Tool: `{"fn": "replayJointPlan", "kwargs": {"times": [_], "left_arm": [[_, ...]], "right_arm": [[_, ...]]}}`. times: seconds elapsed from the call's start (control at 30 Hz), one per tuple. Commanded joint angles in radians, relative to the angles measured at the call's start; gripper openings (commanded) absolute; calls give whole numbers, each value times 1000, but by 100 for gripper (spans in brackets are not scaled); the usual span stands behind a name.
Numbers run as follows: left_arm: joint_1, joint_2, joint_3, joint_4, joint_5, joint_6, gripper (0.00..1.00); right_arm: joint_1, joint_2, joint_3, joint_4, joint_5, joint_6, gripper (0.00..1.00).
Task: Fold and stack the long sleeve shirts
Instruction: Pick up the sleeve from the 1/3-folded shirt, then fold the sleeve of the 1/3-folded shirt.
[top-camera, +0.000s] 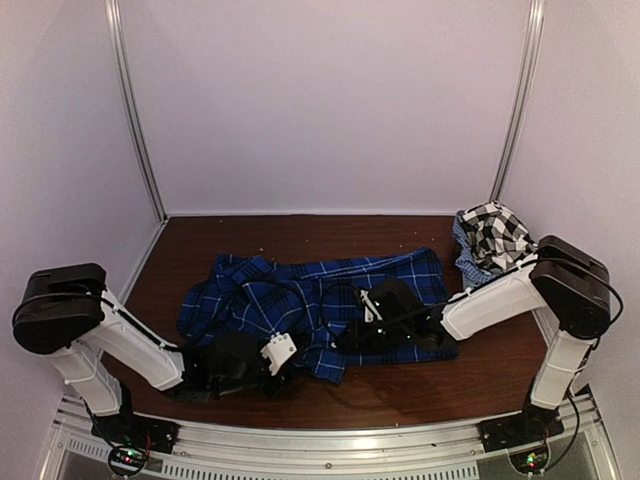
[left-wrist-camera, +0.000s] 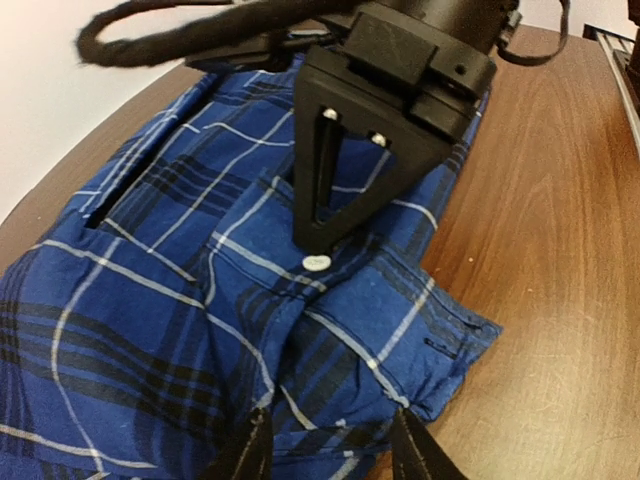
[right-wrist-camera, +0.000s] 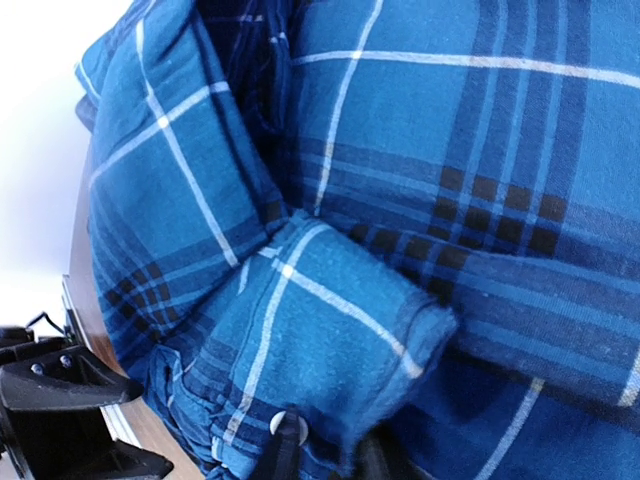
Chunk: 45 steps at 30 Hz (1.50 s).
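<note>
The royal-blue plaid shirt lies spread and rumpled across the middle of the table. The black-and-white checked shirt is bunched at the back right. My left gripper is at the blue shirt's near edge. In the left wrist view its jaws stand apart, with the shirt's hem between them. My right gripper is low on the blue shirt just beyond. In the right wrist view it is shut on a folded cuff next to a white button. Its black fingers touch the cloth above a button.
A light-blue cloth sits under the checked shirt at the back right. The brown wooden table is enclosed by white walls with metal posts. A metal rail runs along the near edge. My left gripper also shows in the right wrist view.
</note>
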Motion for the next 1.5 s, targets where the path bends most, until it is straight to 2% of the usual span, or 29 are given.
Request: {"fn": "replayJointPlan", "kwargs": {"times": [0.0,0.03,0.1,0.27,0.37,0.57,0.83,1.1,1.47], "left_arm": [[-4,-112,-23,-19,-136,-43,42],[-3,-143,-26,-40,-158,-56,43],[-4,-215,-33,-92,-208,-87,46],[1,-438,-19,-264,-409,-188,84],[32,-553,39,-428,-439,-233,94],[185,-605,183,-678,-315,-329,96],[313,-499,303,-817,-196,-355,97],[366,-358,348,-808,-55,-368,98],[376,-232,356,-740,45,-359,98]], "right_arm": [[6,-36,51,-58,44,-63,7],[5,-51,62,-89,62,-80,0],[5,-89,81,-163,101,-115,0],[-5,-190,114,-374,230,-199,0],[-23,-245,111,-472,279,-230,0],[-73,-327,92,-606,337,-277,0],[-138,-373,78,-714,351,-337,0],[-224,-383,19,-742,348,-388,0],[-304,-347,22,-781,347,-487,0]]}}
